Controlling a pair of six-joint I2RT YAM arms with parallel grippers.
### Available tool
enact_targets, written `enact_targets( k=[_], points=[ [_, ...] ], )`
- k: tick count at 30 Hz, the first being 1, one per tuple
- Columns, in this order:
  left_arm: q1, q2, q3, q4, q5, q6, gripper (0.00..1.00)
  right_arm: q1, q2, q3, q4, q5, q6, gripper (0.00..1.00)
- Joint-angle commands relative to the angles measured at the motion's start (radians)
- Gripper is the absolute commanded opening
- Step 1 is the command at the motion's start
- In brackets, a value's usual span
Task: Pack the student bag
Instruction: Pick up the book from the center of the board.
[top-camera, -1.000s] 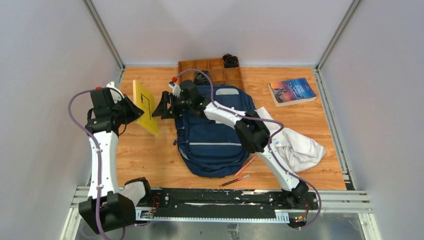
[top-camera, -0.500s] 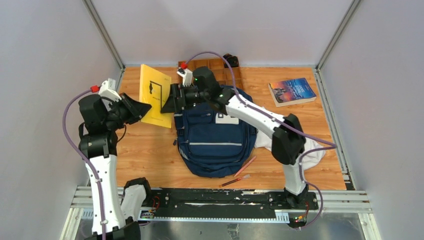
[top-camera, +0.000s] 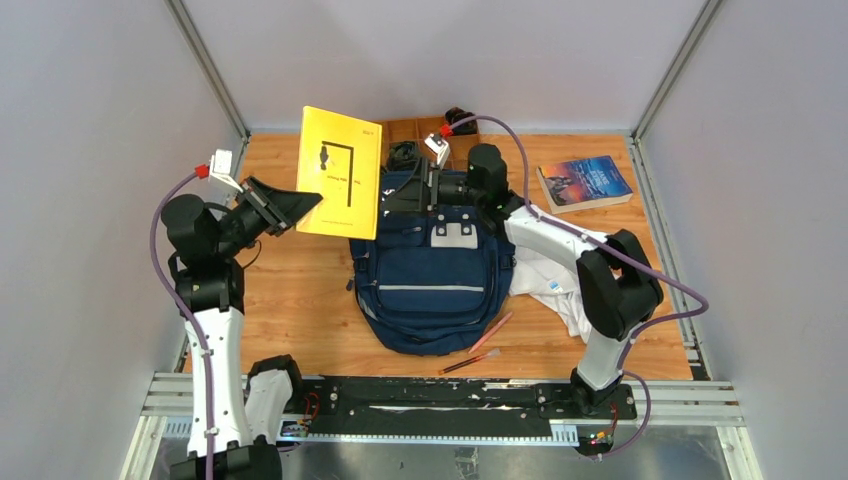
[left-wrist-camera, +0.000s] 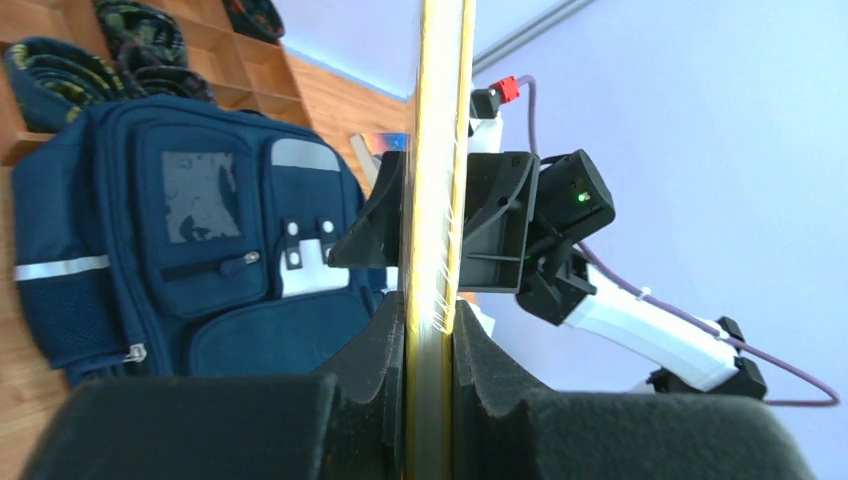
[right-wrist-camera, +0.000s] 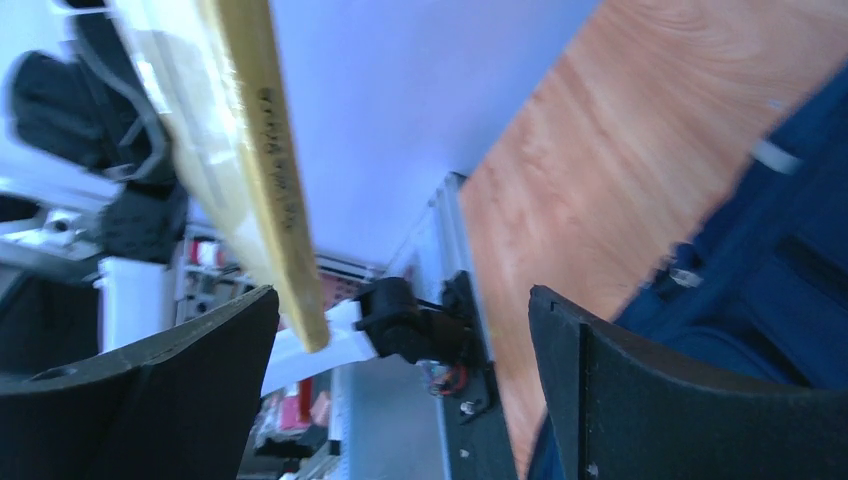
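From above, the student bag was seen flat on the table. At the left wrist, a yellow book was clamped by the left gripper. At the right wrist, the right gripper was spread empty; the unheld bag could be shoved by the book.

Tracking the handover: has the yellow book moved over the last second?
Yes. The yellow book has moved up-frame and rightward, and now covers the left end of the wooden tray.

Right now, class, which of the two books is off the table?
The yellow book, held aloft in the left hand; the blue-covered book lies flat on the table, far right.
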Motion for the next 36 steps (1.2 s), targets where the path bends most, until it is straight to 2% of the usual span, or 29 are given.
enact_targets(
  k=[1, 4, 7, 14, 16, 18, 20, 21, 22, 23, 25, 26, 27, 30, 32, 34, 36],
  points=[
    [-0.013, -0.013, 0.036, 0.150, 0.091, -0.079, 0.00, 0.002, -0.022, -0.039, 0.516, -0.135, 0.285, 0.99],
    [-0.014, -0.011, 0.036, 0.150, 0.090, -0.085, 0.00, 0.002, 0.032, -0.022, 0.730, -0.141, 0.433, 0.99],
    [-0.015, -0.010, 0.033, 0.174, 0.089, -0.092, 0.00, 0.009, 0.096, 0.031, 0.851, -0.138, 0.543, 0.99],
    [-0.023, -0.019, 0.039, 0.183, 0.092, -0.099, 0.00, 0.068, 0.169, 0.137, 0.853, -0.129, 0.562, 0.98],
    [-0.024, -0.013, 0.033, 0.183, 0.096, -0.094, 0.00, 0.072, 0.179, 0.154, 0.892, -0.124, 0.582, 0.83],
    [-0.026, -0.010, 0.024, 0.183, 0.090, -0.087, 0.00, 0.071, 0.187, 0.164, 0.935, -0.129, 0.626, 0.49],
    [-0.036, -0.013, 0.011, 0.183, 0.077, -0.077, 0.00, 0.068, 0.184, 0.150, 0.963, -0.131, 0.654, 0.22],
    [-0.038, -0.015, 0.001, 0.183, 0.069, -0.077, 0.00, 0.065, 0.176, 0.135, 0.965, -0.132, 0.657, 0.05],
    [-0.040, -0.015, -0.008, 0.183, 0.056, -0.076, 0.10, 0.061, 0.164, 0.115, 0.963, -0.134, 0.658, 0.00],
    [-0.043, -0.016, -0.020, 0.183, 0.044, -0.071, 0.29, 0.057, 0.146, 0.089, 0.956, -0.134, 0.656, 0.00],
    [-0.051, -0.013, -0.037, 0.183, 0.031, -0.058, 0.59, 0.032, 0.092, 0.009, 0.917, -0.140, 0.625, 0.00],
    [-0.052, -0.012, -0.043, 0.182, 0.028, -0.050, 0.66, 0.012, 0.049, -0.044, 0.861, -0.144, 0.586, 0.00],
    [-0.055, -0.008, -0.046, 0.170, 0.018, -0.031, 0.69, -0.013, 0.003, -0.101, 0.797, -0.141, 0.540, 0.00],
    [-0.099, 0.029, 0.042, -0.200, -0.140, 0.218, 0.71, -0.104, -0.179, -0.261, 0.528, -0.121, 0.347, 0.00],
    [-0.167, 0.078, 0.100, -0.356, -0.272, 0.345, 0.72, -0.177, -0.317, -0.315, 0.181, -0.081, 0.133, 0.00],
    [-0.237, 0.099, 0.105, -0.400, -0.366, 0.375, 0.72, -0.239, -0.453, -0.298, -0.270, 0.045, -0.143, 0.00],
    [-0.327, 0.101, 0.090, -0.431, -0.482, 0.397, 0.71, -0.297, -0.555, -0.272, -0.582, 0.178, -0.319, 0.00]
  ],
)
